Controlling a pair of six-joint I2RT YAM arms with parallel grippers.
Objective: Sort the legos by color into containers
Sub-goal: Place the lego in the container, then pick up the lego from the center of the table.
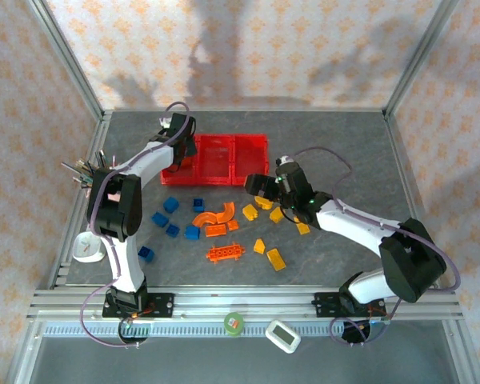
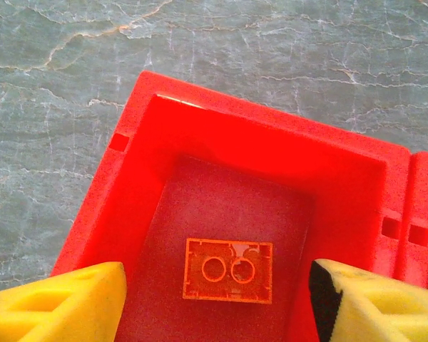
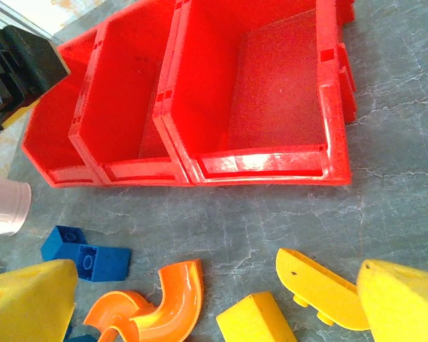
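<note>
The three joined red bins [image 1: 224,164] stand at the back middle of the table. My left gripper [image 2: 217,310] hangs open over the leftmost bin [image 2: 164,135], and one orange brick [image 2: 228,271] lies upside down on that bin's floor, free between the yellow fingers [image 2: 57,303]. My right gripper [image 1: 258,186] is open, well above the table in front of the rightmost bin [image 3: 271,92], with nothing held. Below it lie a yellow wedge [image 3: 260,320], a yellow curved piece [image 3: 321,288], orange arches [image 3: 157,306] and blue bricks [image 3: 85,253]. Several blue [image 1: 170,204], orange [image 1: 226,254] and yellow [image 1: 276,258] legos lie scattered on the table.
A pink cup [image 1: 88,172] holding pencils stands at the left edge, with a white round object [image 1: 88,248] nearer. A green roll [image 1: 234,322] and a white device [image 1: 283,336] rest on the front rail. Metal frame posts border the grey table [image 1: 344,152].
</note>
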